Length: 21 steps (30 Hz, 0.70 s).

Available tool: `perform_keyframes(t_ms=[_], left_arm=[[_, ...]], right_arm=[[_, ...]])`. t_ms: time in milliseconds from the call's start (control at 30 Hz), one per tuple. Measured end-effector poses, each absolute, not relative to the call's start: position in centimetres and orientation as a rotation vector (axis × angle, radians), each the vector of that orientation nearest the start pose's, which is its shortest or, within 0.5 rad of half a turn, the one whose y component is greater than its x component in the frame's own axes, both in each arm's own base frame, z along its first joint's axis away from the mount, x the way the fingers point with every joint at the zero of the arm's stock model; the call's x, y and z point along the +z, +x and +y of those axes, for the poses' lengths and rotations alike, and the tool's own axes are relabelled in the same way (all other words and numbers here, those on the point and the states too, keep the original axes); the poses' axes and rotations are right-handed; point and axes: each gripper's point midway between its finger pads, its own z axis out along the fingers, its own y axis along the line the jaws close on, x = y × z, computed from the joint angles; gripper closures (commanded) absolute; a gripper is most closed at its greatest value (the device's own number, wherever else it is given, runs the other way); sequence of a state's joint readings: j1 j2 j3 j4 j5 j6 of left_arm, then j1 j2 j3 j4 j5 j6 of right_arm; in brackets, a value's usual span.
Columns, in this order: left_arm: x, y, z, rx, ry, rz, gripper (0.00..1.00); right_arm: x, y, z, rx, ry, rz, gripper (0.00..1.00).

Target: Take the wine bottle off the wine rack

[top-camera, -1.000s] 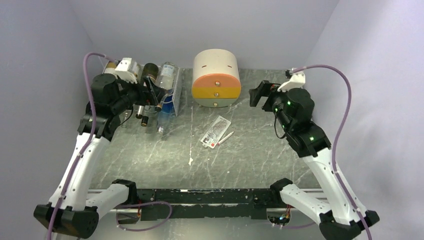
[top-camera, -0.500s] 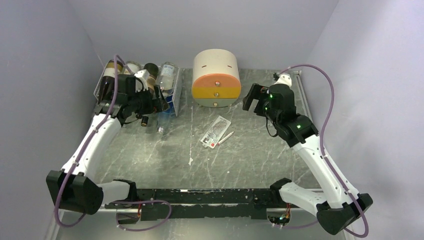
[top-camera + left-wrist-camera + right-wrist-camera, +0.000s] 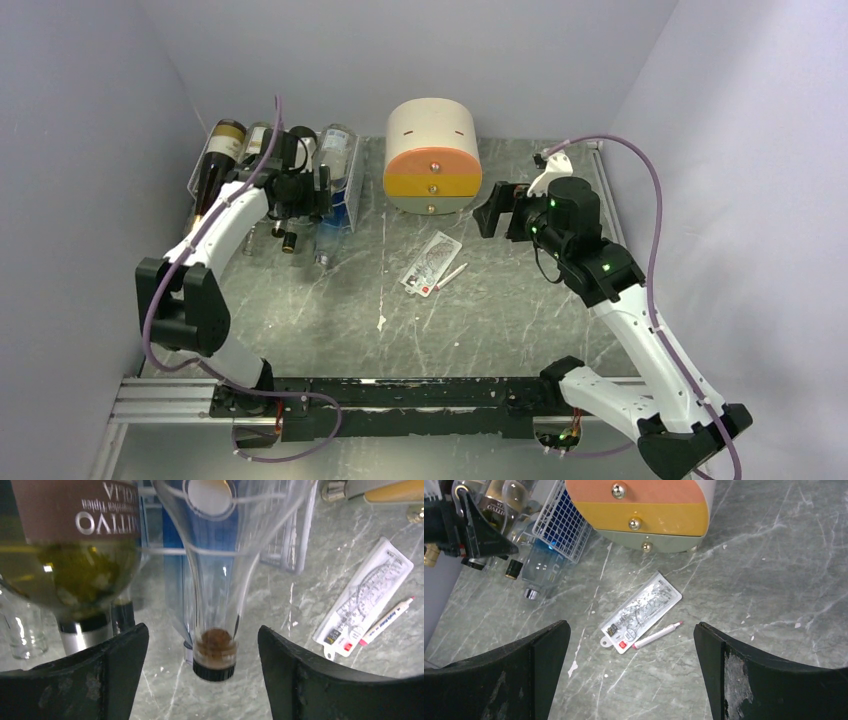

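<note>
The white wire wine rack (image 3: 351, 188) stands at the back left with several bottles lying in it, necks toward me. In the left wrist view a clear wine bottle (image 3: 220, 555) with a black-capped neck (image 3: 214, 655) points between my left gripper's fingers (image 3: 107, 677), which stand apart from it on both sides. The left gripper (image 3: 202, 677) is open, at the rack's front (image 3: 300, 190). Beside it lies a green-glass bottle with a brown label (image 3: 70, 555). My right gripper (image 3: 630, 680) hangs open and empty above the table, right of the cabinet (image 3: 492, 210).
A round cream-and-orange drawer cabinet (image 3: 432, 155) stands at the back centre, close to the rack's right side. A flat white packet (image 3: 430, 262) and a pink-tipped pen (image 3: 452, 276) lie mid-table. Another clear bottle's neck (image 3: 322, 255) sticks out low from the rack.
My left arm swung round and its gripper came down at the rack's front to the clear bottle's neck, its jaws narrowing a little. The right gripper drifted left toward the cabinet.
</note>
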<state>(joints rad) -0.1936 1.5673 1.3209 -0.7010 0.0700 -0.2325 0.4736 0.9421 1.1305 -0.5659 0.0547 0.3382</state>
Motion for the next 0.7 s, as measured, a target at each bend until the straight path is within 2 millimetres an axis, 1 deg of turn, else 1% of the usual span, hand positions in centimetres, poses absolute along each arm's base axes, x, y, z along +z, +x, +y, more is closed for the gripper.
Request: perform_keyframes(t_ms=[100,233,333,433,533,600,700], left_arm=[[14.9,38.6,-9.6,-0.243,-0.002,2.535,0.21],[14.4,39.7,-9.8,-0.239,0.019,2.532,0.25],[13.8,40.0,-9.8,-0.238,0.030,2.542,0.26],[13.1,40.1,-10.0,-0.247,0.041,2.556,0.23],[13.1,40.3,-10.5,-0.266,0.060,2.548,0.24],[13.3,40.6,-10.8,-0.283,0.069,2.532,0.27],[13.4,40.9,-11.1,-0.304,0.084,2.517,0.35]], right_arm=[[30.1,27.5,14.7,0.483,-0.111,1.982,0.00],[30.2,27.2,14.7,0.489,-0.118,1.974,0.00],[30.5,27.0,14.6,0.491,-0.117,1.967,0.00],[30.5,27.0,14.6,0.492,-0.117,1.967,0.00],[30.3,27.0,14.5,0.488,-0.115,1.973,0.00],[30.2,26.9,14.5,0.487,-0.112,1.976,0.00],[30.0,27.0,14.5,0.483,-0.108,1.983,0.00]])
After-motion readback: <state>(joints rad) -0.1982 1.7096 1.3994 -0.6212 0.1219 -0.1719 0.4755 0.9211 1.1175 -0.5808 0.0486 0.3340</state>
